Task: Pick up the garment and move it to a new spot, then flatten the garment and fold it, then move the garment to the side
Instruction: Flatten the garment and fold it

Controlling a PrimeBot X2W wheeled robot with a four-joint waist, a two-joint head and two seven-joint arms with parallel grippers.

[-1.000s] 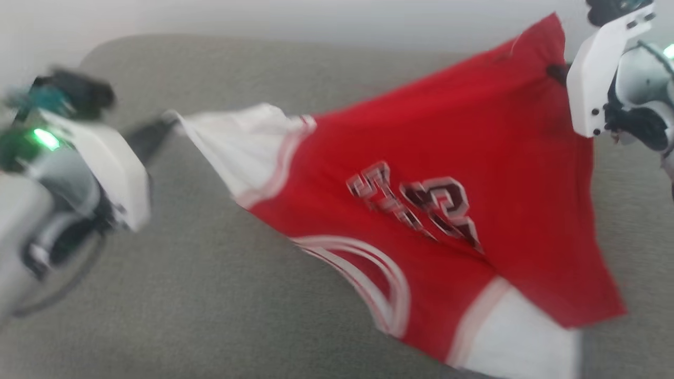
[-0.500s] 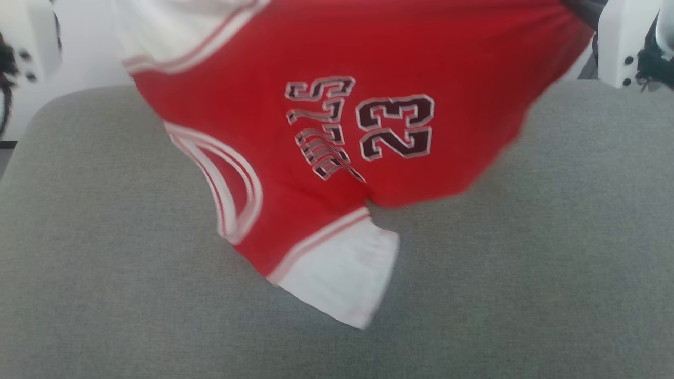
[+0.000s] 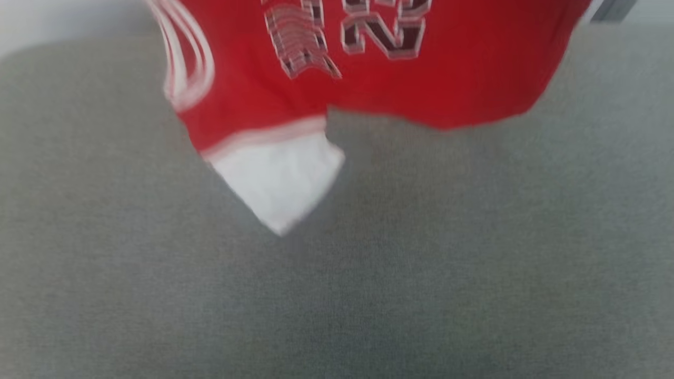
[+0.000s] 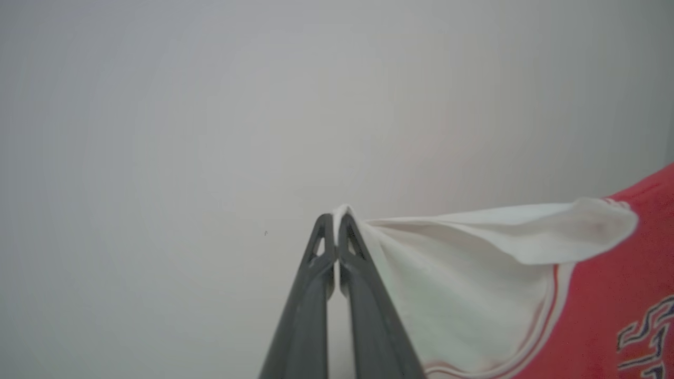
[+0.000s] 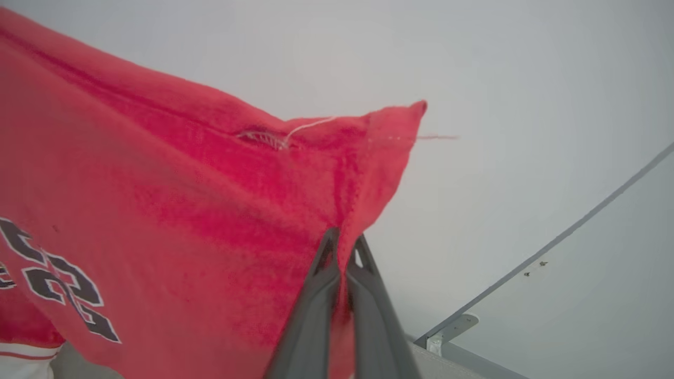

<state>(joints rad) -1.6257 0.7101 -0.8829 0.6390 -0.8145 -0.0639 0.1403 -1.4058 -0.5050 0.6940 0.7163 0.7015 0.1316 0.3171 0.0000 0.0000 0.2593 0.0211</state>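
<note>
Red cloth hangs across the top of the head view. The garment (image 3: 447, 79) is held up above a grey woven cushion (image 3: 421, 273), and its body spans the upper edge from about ten o'clock to two o'clock. One white sleeve (image 3: 279, 179) dangles toward the centre with its tip pointing to six o'clock. The view is blurred, so that tip seems to hang just clear of the cushion rather than rest on it. Striped collar trim (image 3: 184, 68) curves at eleven o'clock, and dark outlined numerals (image 3: 379, 31) sit at twelve o'clock.

In the left wrist view, the left gripper (image 4: 335, 218) has its two dark fingers pressed together, pinching the very edge of the other white sleeve (image 4: 474, 263). The sleeve stretches away toward three o'clock and meets red fabric at the frame's edge. A pale wall (image 4: 158, 105) lies behind.

In the right wrist view, the right gripper (image 5: 345, 239) is likewise clamped tight, its tips biting the red bottom hem of the shirt. Just past the grip, a corner of the cloth rises toward one o'clock. A loose thread (image 5: 310, 125) lies near that corner. The numerals show at eight o'clock, and a small metal bracket (image 5: 447, 329) at five o'clock.
</note>
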